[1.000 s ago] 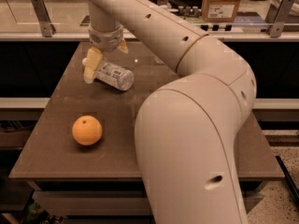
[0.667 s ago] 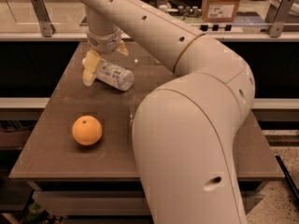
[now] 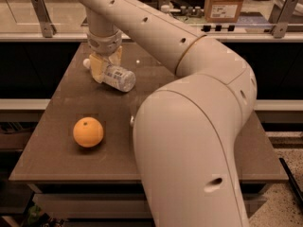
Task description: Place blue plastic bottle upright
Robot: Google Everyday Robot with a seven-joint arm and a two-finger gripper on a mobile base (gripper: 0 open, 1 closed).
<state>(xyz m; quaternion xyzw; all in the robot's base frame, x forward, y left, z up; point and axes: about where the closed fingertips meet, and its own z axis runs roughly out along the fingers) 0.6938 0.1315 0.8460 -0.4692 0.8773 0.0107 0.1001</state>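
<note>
The blue plastic bottle (image 3: 119, 78) lies on its side at the back left of the brown table (image 3: 61, 126). Its white cap (image 3: 86, 63) points left and its white label faces up. My gripper (image 3: 106, 62) hangs straight down from the wrist over the bottle's cap end. Its yellowish fingers (image 3: 97, 69) stand on either side of the bottle's neck part, one in front and one behind. The jaws look open around the bottle, which rests on the table.
An orange (image 3: 88, 132) sits at the front left of the table. My large white arm (image 3: 189, 126) covers the table's right half. A counter with a cardboard box (image 3: 225, 3) and metal rail posts (image 3: 42, 15) runs behind the table.
My gripper has lowered slightly and its fingers have moved closer together over the bottle, so the cap now shows at its left. The bottle and the orange have not moved.
</note>
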